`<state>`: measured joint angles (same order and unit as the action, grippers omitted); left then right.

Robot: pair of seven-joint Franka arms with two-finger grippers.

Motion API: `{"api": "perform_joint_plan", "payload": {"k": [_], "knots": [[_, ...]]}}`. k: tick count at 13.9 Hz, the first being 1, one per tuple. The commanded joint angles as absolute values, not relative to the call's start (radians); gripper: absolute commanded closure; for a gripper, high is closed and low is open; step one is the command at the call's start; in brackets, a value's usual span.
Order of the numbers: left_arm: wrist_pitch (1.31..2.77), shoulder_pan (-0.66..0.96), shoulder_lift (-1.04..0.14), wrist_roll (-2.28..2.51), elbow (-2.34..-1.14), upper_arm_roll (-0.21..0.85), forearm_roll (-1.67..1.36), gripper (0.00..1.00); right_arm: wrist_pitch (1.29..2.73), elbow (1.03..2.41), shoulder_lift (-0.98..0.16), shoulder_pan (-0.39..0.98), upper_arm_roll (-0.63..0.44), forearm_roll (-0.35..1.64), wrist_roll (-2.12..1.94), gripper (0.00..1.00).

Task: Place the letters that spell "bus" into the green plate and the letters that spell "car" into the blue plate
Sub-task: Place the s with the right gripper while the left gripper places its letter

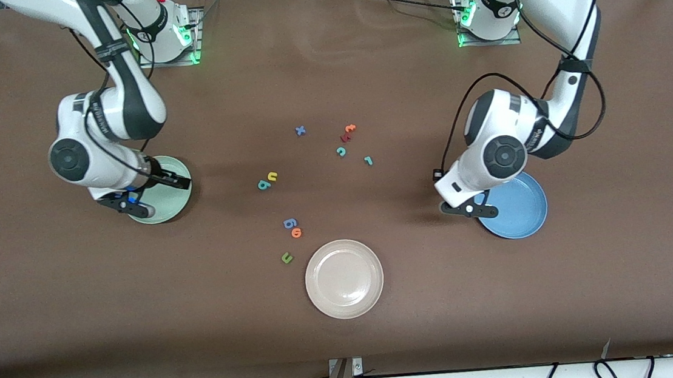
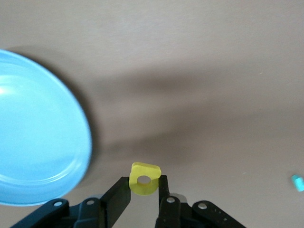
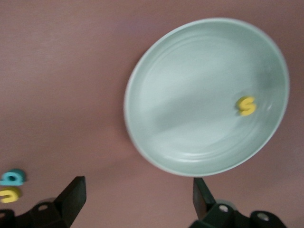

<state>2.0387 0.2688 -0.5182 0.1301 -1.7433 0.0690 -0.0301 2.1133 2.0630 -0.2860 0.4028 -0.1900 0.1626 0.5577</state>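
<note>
Looking down from the front camera, the right gripper point(image 1: 143, 198) hangs over the green plate point(image 1: 176, 206) at the right arm's end of the table, and the left gripper point(image 1: 463, 207) hangs at the rim of the blue plate point(image 1: 518, 212) at the left arm's end. Between the two plates lie the loose letters: a teal b point(image 1: 263, 185) touching a yellow u point(image 1: 272, 176), a teal c point(image 1: 341, 151), and a teal r point(image 1: 368, 160) beside it. Nearer the camera sit a blue 6-shaped letter point(image 1: 289, 223), an orange o point(image 1: 296, 232), a green u point(image 1: 286, 257) and a cream plate point(image 1: 344, 278), none of them wanted.

In the left wrist view, the left gripper point(image 2: 144, 186) pinches a yellow a point(image 2: 144, 179) between nearly closed fingers. The letter sits over bare table, just beside the blue plate point(image 2: 42, 142), not over it. Letting go here would likely drop it on the table outside the rim, and foam this light could bounce or cling to a finger.

In the right wrist view, the right gripper point(image 3: 137, 192) stands wide open and holds nothing. A yellow s point(image 3: 247, 105) lies in the green plate point(image 3: 190, 95), about halfway out to its rim. The teal b point(image 3: 13, 177) and yellow u point(image 3: 9, 194) touch each other, so a pinch on one may drag the other along.
</note>
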Motion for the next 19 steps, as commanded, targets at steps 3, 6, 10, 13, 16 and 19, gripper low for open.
{"api": "perform_joint_plan", "payload": {"k": [3, 6, 10, 13, 16, 19], "knots": [[2.028, 0.17, -0.465, -0.026, -1.822, 0.078, 0.005, 0.82, 2.213, 2.037, -0.327, 0.432, -0.08, 0.156, 0.796, 0.01], [2.039, 0.129, -0.471, -0.083, -1.827, 0.078, 0.053, 0.81, 2.319, 2.039, -0.392, 0.511, -0.072, 0.16, 0.882, 0.01], [2.107, 0.077, -0.52, -0.173, -1.79, 0.08, 0.123, 0.81, 2.48, 2.037, -0.463, 0.574, -0.071, 0.16, 0.897, 0.01], [2.198, 0.054, -0.598, -0.209, -1.758, 0.08, 0.123, 0.81, 2.546, 2.037, -0.498, 0.595, -0.071, 0.16, 0.897, 0.01], [2.209, 0.052, -0.617, -0.212, -1.75, 0.078, 0.126, 0.73, 2.644, 2.037, -0.544, 0.621, -0.071, 0.16, 0.896, 0.01], [2.206, 0.029, -0.632, -0.21, -1.718, 0.081, 0.129, 0.0, 2.662, 2.039, -0.568, 0.626, -0.071, 0.167, 0.894, 0.01]]}}
